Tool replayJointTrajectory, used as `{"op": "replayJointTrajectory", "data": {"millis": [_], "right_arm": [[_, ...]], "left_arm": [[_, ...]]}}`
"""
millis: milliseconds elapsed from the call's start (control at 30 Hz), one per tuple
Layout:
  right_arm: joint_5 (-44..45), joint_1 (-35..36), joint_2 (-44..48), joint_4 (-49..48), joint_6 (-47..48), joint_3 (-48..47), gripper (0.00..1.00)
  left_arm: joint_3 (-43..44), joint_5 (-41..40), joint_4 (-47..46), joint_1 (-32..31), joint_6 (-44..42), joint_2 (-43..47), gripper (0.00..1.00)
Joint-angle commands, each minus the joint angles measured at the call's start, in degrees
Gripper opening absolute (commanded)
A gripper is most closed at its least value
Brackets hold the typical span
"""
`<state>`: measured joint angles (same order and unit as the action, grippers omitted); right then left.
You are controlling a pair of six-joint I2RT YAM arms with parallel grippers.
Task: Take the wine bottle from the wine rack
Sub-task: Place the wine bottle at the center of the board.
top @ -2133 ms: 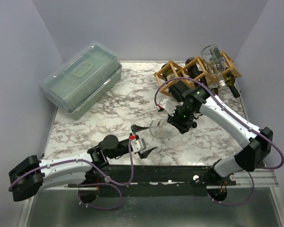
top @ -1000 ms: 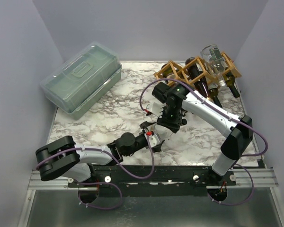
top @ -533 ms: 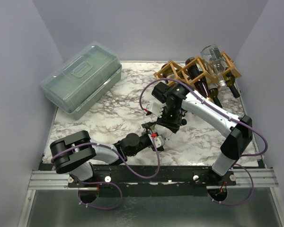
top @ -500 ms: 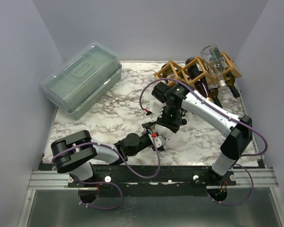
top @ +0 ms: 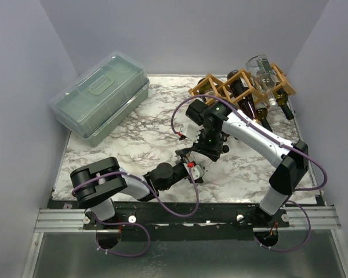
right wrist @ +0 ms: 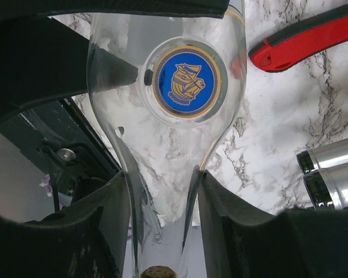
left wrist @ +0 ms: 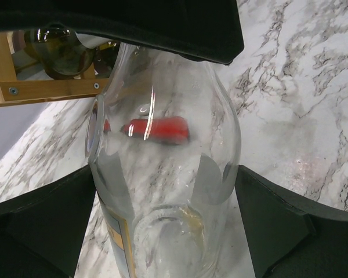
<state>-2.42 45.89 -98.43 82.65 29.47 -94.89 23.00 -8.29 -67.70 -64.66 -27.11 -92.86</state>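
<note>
Clear wine bottle off the rack, held between both arms above the marble table.

Over the table (top: 113,145), well forward of the wine rack (top: 220,87), the wine bottle (right wrist: 168,116) is grasped at its neck by the clenched right gripper (right wrist: 162,194). The left gripper (left wrist: 168,231) is released, jaws wide either side of the body. Smooth glass held only at the slim neck could swivel or slip if the right lets go before the left closes.
</note>
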Motion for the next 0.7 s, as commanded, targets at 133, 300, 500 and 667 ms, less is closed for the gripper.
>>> {"op": "replayJointTrajectory", "data": {"millis": [133,300,500,667], "right_arm": [[-9.85,1.48,-0.58,-1.40,-0.42,-3.19,0.04],[-10.52,1.48,-0.87,-1.35,-0.48,-3.48,0.05],[-10.77,1.51,-1.32,-1.35,-0.93,-3.79,0.16],[-10.96,1.53,-1.62,-1.35,-1.17,-4.37,0.44]], "left_arm": [[1.32,4.52,-1.74,1.29,6.34,-1.26,0.97],[1.18,3.68,-1.66,1.30,7.61,-2.03,0.85],[0.27,2.63,-1.84,1.29,10.11,-1.02,0.65],[-1.17,2.06,-2.61,1.34,11.10,-0.35,0.58]]}}
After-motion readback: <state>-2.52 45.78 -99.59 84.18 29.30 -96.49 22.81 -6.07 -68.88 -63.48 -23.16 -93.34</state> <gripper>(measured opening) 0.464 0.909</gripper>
